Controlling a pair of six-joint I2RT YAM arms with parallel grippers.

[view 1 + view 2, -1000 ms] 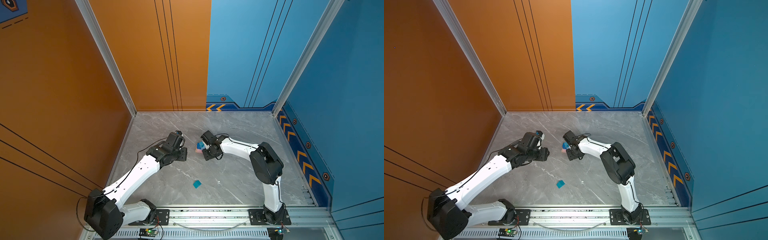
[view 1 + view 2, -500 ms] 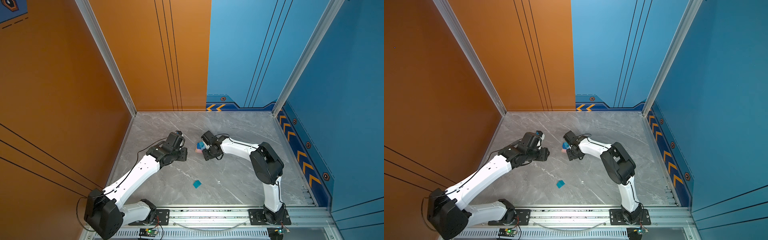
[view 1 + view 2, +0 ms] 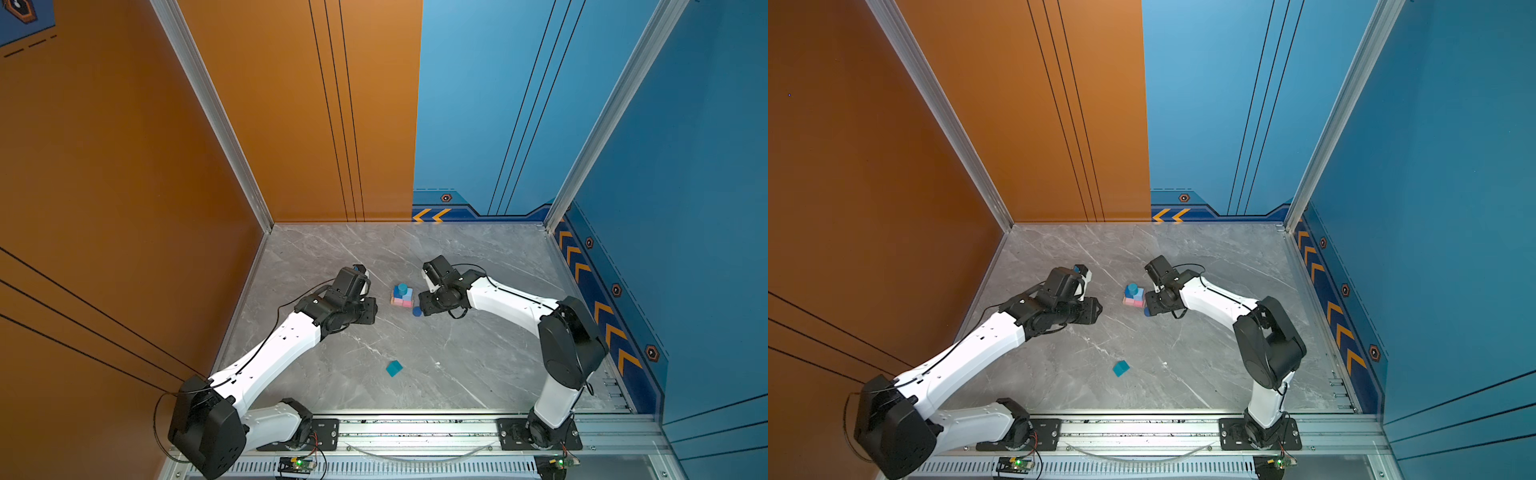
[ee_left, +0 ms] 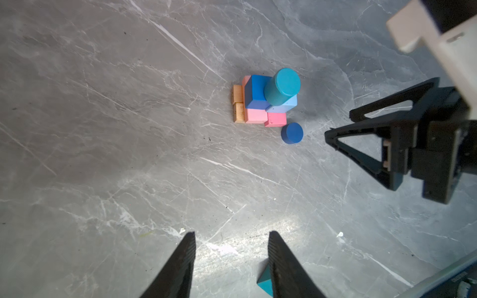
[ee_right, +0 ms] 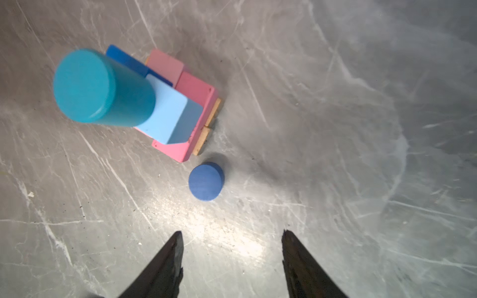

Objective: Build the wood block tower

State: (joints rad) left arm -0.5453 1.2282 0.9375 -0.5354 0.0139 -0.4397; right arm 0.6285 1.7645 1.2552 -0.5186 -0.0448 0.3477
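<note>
**A:** While nothing is being held, where does the wood block tower (image 3: 402, 296) stand?

**B:** On the counter (image 3: 469, 365), near the middle of the frame in both top views. Two tan bars (image 4: 238, 94) lie at the bottom with two pink bars (image 4: 255, 115) across them. A dark-blue cube (image 4: 254, 93) and a light-blue cube (image 4: 286, 105) sit side by side on the pink. A teal cylinder (image 4: 282, 86) stands upright on top.

**A:** And the loose pieces?

**B:** In a top view the dark-blue cylinder (image 3: 417, 311) stands on the counter at the tower's lower right. It is just beside a pink corner, with a small gap. The teal cube (image 3: 394, 368) sits alone, well below the tower in the frame.

**A:** The fingers?

**B:** The left fingers (image 4: 182, 265) are apart with nothing between them, and they sit left of the tower, clear of it. The right fingers (image 5: 167, 268) are apart too and empty, just right of the tower. The dark-blue cylinder lies ahead of their tips, not between them.
</note>
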